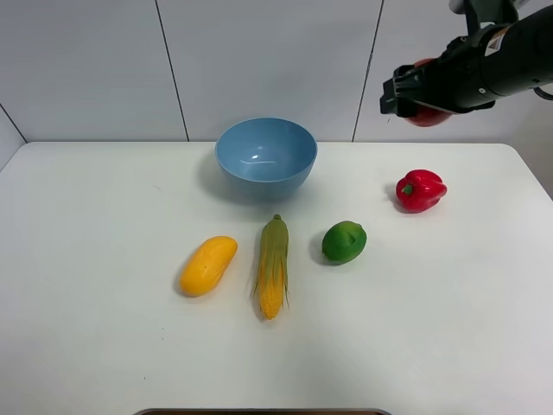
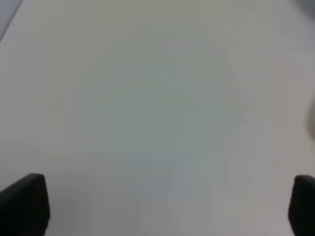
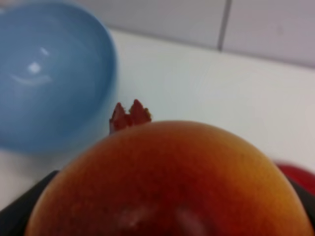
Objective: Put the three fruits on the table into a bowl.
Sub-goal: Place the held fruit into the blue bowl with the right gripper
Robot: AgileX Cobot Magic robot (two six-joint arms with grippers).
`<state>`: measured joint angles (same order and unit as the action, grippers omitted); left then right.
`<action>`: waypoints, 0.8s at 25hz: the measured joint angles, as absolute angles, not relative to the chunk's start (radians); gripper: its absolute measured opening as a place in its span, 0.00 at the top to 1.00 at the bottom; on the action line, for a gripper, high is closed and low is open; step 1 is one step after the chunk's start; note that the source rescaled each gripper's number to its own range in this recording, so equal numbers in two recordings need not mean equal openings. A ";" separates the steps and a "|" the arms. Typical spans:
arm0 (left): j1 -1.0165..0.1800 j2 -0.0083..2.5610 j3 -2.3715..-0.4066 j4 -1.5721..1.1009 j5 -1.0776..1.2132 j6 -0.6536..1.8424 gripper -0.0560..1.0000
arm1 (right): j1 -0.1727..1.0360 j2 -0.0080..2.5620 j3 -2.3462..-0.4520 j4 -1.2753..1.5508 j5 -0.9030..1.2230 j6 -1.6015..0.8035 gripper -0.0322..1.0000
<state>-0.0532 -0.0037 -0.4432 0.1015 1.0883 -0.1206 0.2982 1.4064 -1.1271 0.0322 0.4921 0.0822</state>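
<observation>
My right gripper (image 1: 413, 93) is shut on the glossy red pomegranate (image 1: 429, 117) and holds it high above the table (image 1: 104, 259), to the right of the light-blue bowl (image 1: 259, 177). In the right wrist view the pomegranate (image 3: 172, 182) fills the foreground, with the empty bowl (image 3: 44, 73) beyond it. The yellow-orange mango (image 1: 208, 264) and the green lime (image 1: 344, 241) lie on the table in front of the bowl. My left gripper (image 2: 157, 209) is open over bare table and does not show in the high view.
A corn cob with green husk (image 1: 273, 264) lies between the mango and the lime. A red bell pepper (image 1: 420, 190) sits on the table at the right, below my right gripper; it also shows in the right wrist view (image 3: 295, 174).
</observation>
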 joint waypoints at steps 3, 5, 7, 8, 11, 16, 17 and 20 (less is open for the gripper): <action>-0.053 -0.004 -0.443 0.102 1.088 -0.121 0.00 | 0.339 1.406 -1.127 0.033 0.370 0.083 0.26; -0.053 -0.004 -0.443 0.102 1.088 -0.121 0.00 | 0.359 1.410 -1.130 0.033 0.310 0.083 0.26; -0.053 -0.004 -0.443 0.102 1.088 -0.121 0.00 | 0.380 1.433 -1.170 0.032 0.303 0.083 0.26; -0.053 -0.004 -0.443 0.102 1.088 -0.121 0.00 | 0.387 1.455 -1.197 0.031 0.304 0.083 0.26; -0.053 -0.004 -0.443 0.102 1.088 -0.121 0.00 | 0.413 1.531 -1.301 0.015 0.326 0.082 0.26; -0.053 -0.004 -0.443 0.102 1.088 -0.121 0.00 | 0.449 1.673 -1.457 0.000 0.340 0.083 0.26; -0.053 -0.004 -0.443 0.102 1.088 -0.121 0.00 | 0.456 1.699 -1.486 0.000 0.341 0.083 0.26; -0.053 -0.004 -0.443 0.102 1.088 -0.121 0.00 | 0.474 1.792 -1.560 -0.006 0.344 0.076 0.26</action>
<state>-0.0532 -0.0037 -0.4432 0.1015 1.0883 -0.1206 0.4744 1.7920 -1.5603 -0.0055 0.3444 0.0764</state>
